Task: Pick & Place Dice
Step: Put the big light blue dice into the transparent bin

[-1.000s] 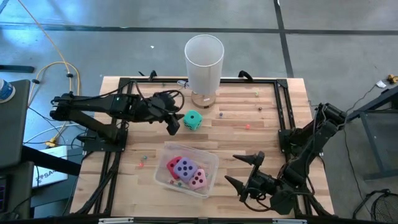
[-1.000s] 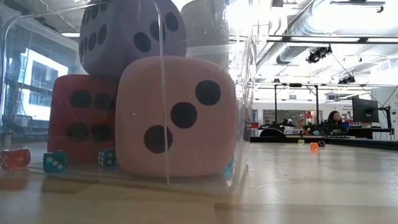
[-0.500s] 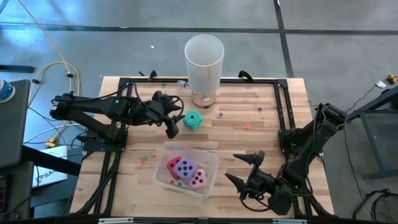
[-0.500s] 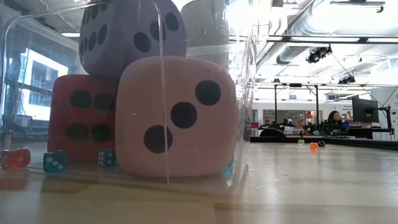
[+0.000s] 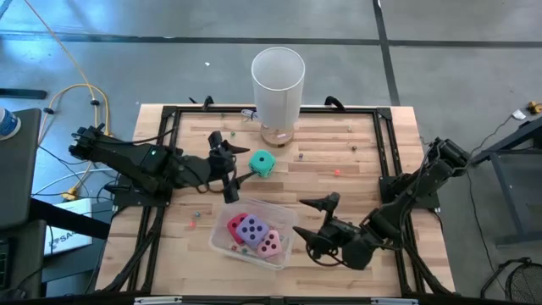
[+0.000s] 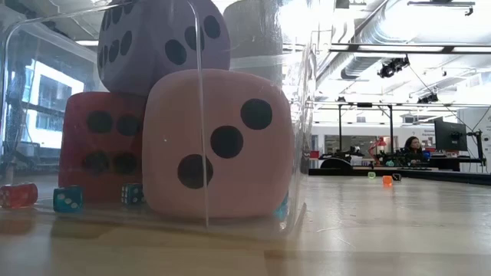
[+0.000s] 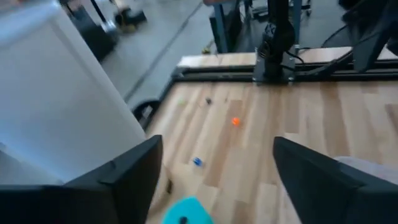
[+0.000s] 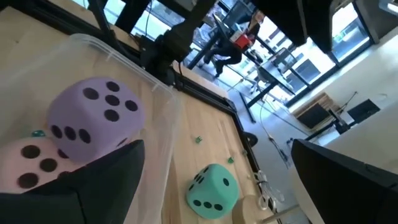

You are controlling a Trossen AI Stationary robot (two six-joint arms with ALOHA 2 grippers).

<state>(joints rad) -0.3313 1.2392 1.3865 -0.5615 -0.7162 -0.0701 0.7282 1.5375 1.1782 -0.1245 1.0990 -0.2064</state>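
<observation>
Your inventory: teal-green die [image 5: 262, 163] loose on the table, at 12 o'clock from the clear bin [image 5: 288, 222] holding red [image 5: 234, 225], purple [image 5: 251, 228] and pink [image 5: 270, 244] dice. Left gripper [image 5: 230, 172] spread at the teal die's 9 o'clock. Right gripper [image 5: 316, 223] spread, at the bin's 3 o'clock.

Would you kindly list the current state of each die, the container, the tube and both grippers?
teal-green die: loose on the table, outside the bin
purple die: in the bin, on top
red die: in the bin
pink die: in the bin
clear bin: upright, lidless
white tube: standing upright
left gripper: open, beside the teal-green die
right gripper: open, empty, beside the bin
</observation>
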